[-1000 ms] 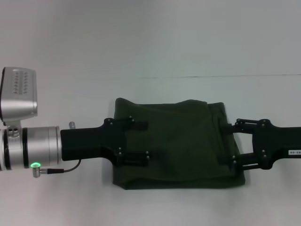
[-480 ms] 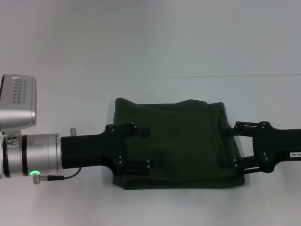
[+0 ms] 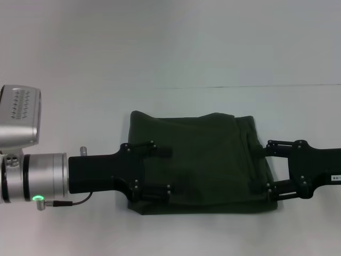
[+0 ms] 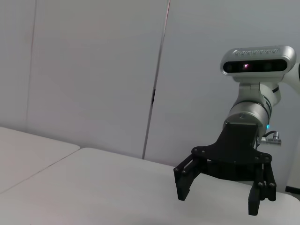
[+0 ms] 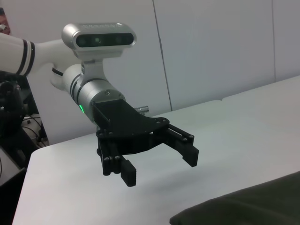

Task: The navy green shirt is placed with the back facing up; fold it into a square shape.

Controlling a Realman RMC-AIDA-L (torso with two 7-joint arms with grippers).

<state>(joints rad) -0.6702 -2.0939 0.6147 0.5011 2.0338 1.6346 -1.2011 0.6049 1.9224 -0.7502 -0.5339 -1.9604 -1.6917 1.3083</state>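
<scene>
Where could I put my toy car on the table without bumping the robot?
The bare table beyond the navy green shirt is widest. A thinner strip runs along the shirt's near edge. It is crowded at both ends: the left gripper and right gripper hang open there.

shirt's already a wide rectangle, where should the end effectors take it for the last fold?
Probably the two near corners of the navy green shirt, each approached from its own short side. It lies flat and wider than deep. The left end effector and right end effector both hang open over those ends.
</scene>
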